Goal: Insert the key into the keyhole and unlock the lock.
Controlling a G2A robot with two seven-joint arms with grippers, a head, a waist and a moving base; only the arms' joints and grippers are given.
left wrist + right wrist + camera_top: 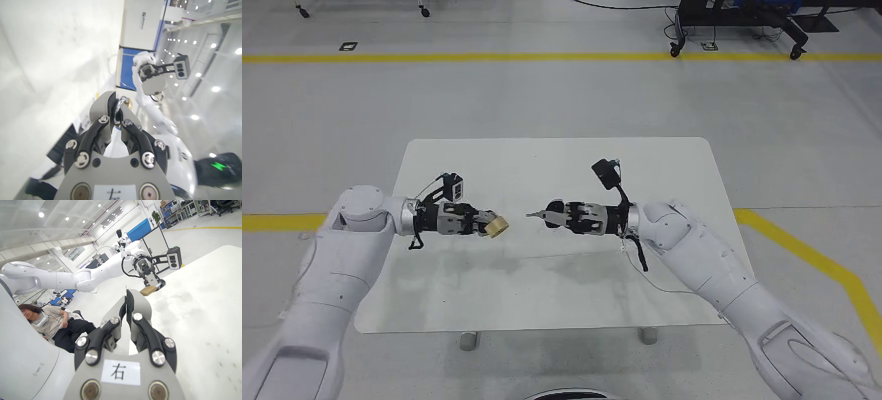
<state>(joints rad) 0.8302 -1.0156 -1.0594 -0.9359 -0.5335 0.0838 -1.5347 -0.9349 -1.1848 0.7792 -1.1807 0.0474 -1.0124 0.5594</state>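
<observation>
Tabletop [562,290] spreads white beneath my two arms, which face each other above its middle. My left end effector [485,222] is clamped on the brass lock [499,227], gripping it at the shackle [121,102], with the body held out toward the other arm. My right end effector [550,214] is pinched on the key [535,214], blade aimed at the lock, a gap between them. I judge this the alignment step. Next the blade must line up with the keyhole, which I cannot see, before a straight push.
</observation>
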